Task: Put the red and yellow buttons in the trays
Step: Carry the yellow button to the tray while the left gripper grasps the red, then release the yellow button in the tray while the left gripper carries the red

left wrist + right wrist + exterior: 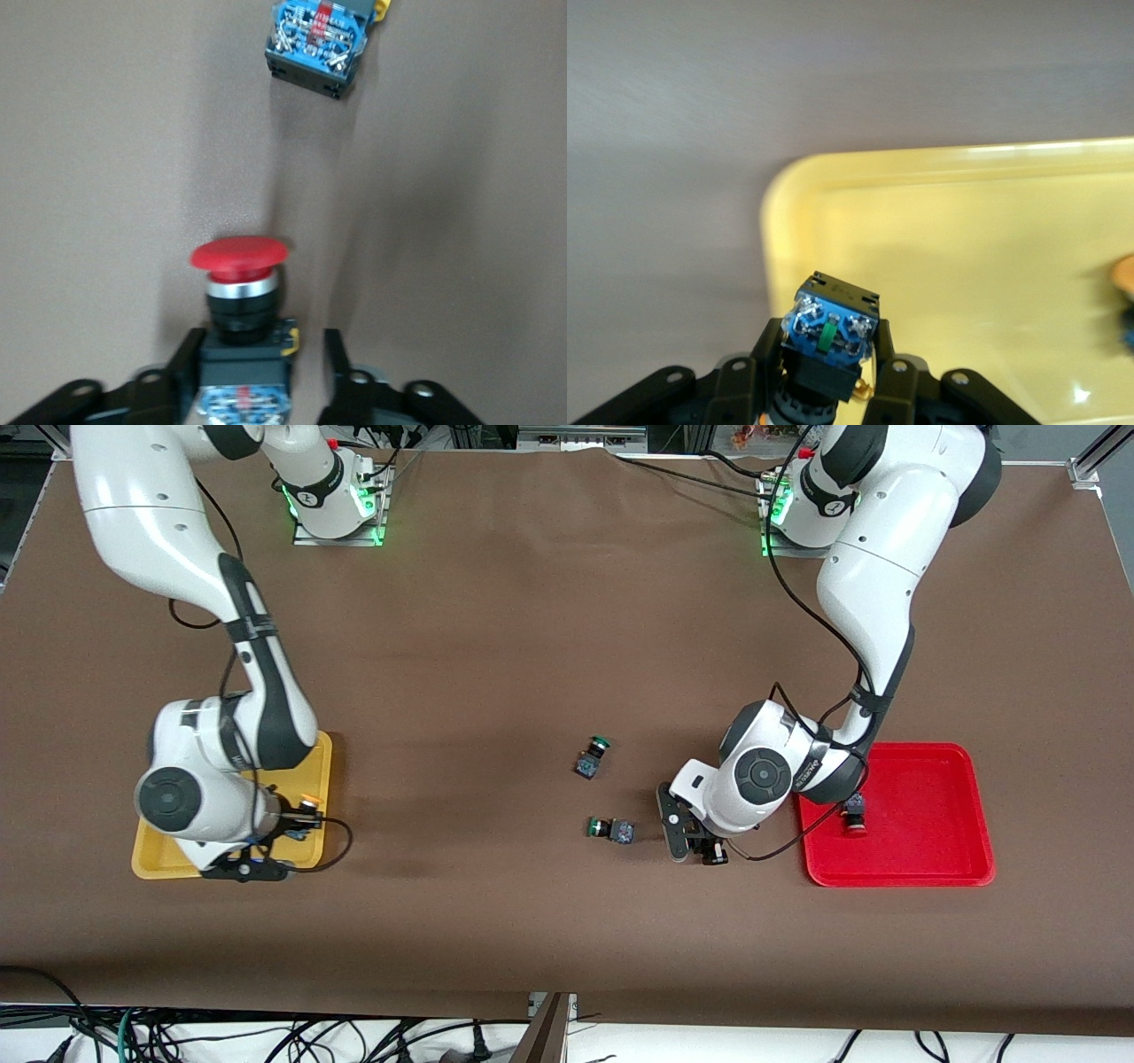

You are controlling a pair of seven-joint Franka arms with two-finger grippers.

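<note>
**Table seen from the high front camera, with both wrist views.**

The red tray lies at the left arm's end of the table. One red-capped button lies inside it, close to the rim that faces the table's middle, and the rest of the tray floor is bare up to the raised edge.

The left gripper is down at the tabletop just outside that same rim, apart from the tray. In the left wrist view its jaws straddle the dark body of a second red button. One finger lies against the body, while a gap shows at the other, so the grip is not closed.

Two green-capped buttons lie on their sides on bare brown table, farther from the red tray than the gripper. One is near the gripper and the other is farther from the front camera.

The yellow tray lies well apart from the red tray, at the right arm's end. The right gripper hangs over it near a rounded corner, clamped on a gripped button whose blue terminal end faces outward and whose orange cap shows beside the fingers. An orange-capped button rests in the tray, with open yellow floor between it and the gripper.
</note>
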